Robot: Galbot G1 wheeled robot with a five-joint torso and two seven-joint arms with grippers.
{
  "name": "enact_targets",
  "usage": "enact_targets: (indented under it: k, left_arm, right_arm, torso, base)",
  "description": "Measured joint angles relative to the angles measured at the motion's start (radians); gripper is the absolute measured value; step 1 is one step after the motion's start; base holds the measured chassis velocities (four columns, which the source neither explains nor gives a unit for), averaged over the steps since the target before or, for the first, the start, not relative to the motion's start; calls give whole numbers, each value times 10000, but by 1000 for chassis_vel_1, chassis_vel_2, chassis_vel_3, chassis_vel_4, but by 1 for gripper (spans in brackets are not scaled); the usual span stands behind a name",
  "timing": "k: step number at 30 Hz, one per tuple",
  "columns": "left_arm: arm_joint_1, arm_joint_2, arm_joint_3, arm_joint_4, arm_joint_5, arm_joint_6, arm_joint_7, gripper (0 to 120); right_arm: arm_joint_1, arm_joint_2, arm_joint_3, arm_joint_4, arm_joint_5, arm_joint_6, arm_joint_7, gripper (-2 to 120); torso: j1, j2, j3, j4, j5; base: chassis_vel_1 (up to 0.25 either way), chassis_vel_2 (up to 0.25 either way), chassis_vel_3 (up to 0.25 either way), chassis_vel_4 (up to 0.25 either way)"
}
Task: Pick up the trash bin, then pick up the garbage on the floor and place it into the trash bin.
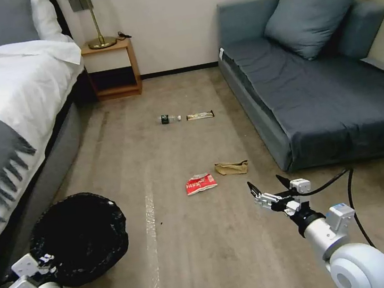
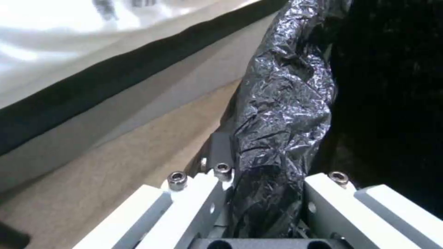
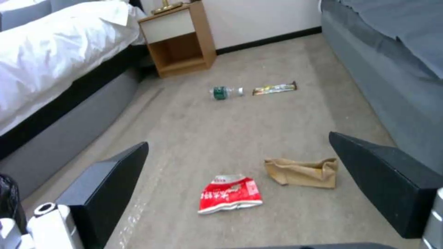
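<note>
Hotel-style rm, carpeted floor: the robot's left end effector (image 1: 46, 260) is clamped on the bag-lined rim of the trash bin (image 1: 78, 236), w/ crinkled black liner pinched between its white fingers (image 2: 193, 204) in the left wrist view; the bin sits low beside the bed (image 1: 1, 109). The right end effector (image 1: 269, 188) hangs above the carpet w/ fingers spread wide, holding nothing. Just ahead of it & slightly to its left lies the red-and-white snack packet (image 1: 201, 183); the brown paper bag (image 1: 232, 167) is just beside that packet, nearer the sofa (image 1: 328, 96). Well beyond both, further from the right end effector, the small bottle (image 1: 168, 118) & the long gold-black wrapper (image 1: 200, 115) lie side by side, close but apart, toward the nightstand (image 1: 112, 69). All 4 litter items are on the floor, none in the bin.
</note>
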Motion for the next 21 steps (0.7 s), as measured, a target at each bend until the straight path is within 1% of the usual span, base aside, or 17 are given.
enact_targets:
  k: [13,21]
  left_arm:
    - [-100,-3,70,100,66,-41,-3,4]
    - [-117,36,78,210,110,-46,7,4]
  right_arm:
    - [-58,56,46,-68,-51,28,-7,100]
    - [18,120,3,-160,-94,32,-25,100]
  torso:
    - [0,0,0,0,0]
    - [0,0,0,0,-1]
  base:
    - [-89,77,97,-89]
    - [-105,110,109,-116]
